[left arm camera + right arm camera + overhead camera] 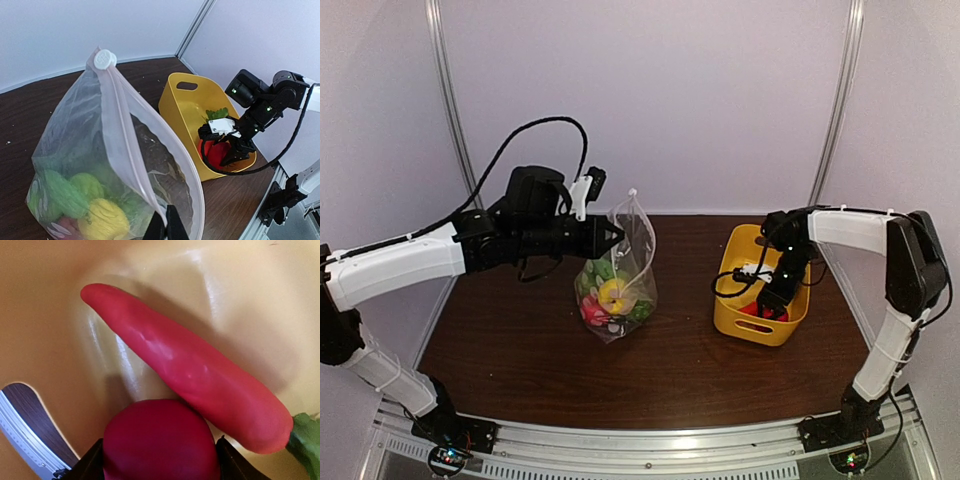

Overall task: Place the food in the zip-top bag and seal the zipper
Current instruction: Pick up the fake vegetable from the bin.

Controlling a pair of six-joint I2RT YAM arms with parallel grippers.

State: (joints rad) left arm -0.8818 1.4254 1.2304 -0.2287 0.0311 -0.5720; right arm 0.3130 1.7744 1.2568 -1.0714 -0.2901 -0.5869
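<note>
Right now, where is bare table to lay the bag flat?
Bare table between bag and basket, and in front of the bag toward the near edge. Crowded: the basket, where the right gripper clamps the apple beside a long red piece.

Top view: high behind both arm bases, tilted down over the whole surface (520, 370); left wrist view: close against the zip-top bag (115, 165), facing across to the yellow basket (180, 107) and right arm (260, 102), both shared with top view; right wrist view: down inside that basket, so near that red apple (160, 440) and wall fill it.
</note>
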